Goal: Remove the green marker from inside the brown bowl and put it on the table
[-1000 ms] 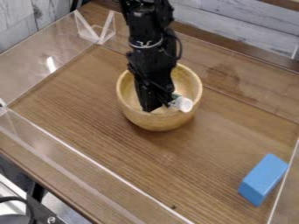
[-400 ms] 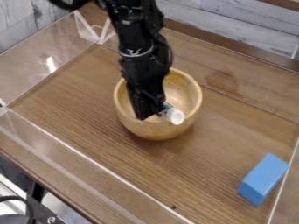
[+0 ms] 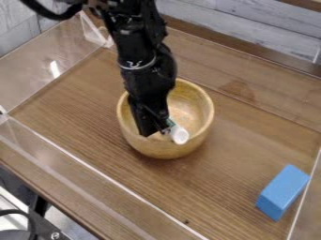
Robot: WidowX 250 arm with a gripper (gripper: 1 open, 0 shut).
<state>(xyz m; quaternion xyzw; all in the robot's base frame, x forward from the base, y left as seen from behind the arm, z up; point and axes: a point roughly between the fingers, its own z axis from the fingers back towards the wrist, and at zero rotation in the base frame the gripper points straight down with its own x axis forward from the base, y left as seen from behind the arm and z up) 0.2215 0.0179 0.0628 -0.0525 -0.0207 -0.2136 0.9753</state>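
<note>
since a second ago the arm has swung toward the near-left side of the brown bowl, and the bowl looks like it slid a bit that way with it, so the whole thing got dragged rather than the marker coming cleanly out. gripper points straight down into the bowl with its jaws shut, and the green marker sticks out just beside the fingertips, its pale end poking toward the lower right. looks to me like the marker is pinched at one end, though the fingers hide the actual contact so i wouldn't swear to it. marker isn't out yet, it's inside the bowl, low near the front wall.

what that means: grab seems done, lift hasn't really happened. next bit needs a straight pull up to clear the thick rim, otherwise the bowl keeps tagging along. plenty of bare table off to the gripper's right, and the blue block sits well apart from the gripper in the near right corner, so no clutter to dodge.
</note>
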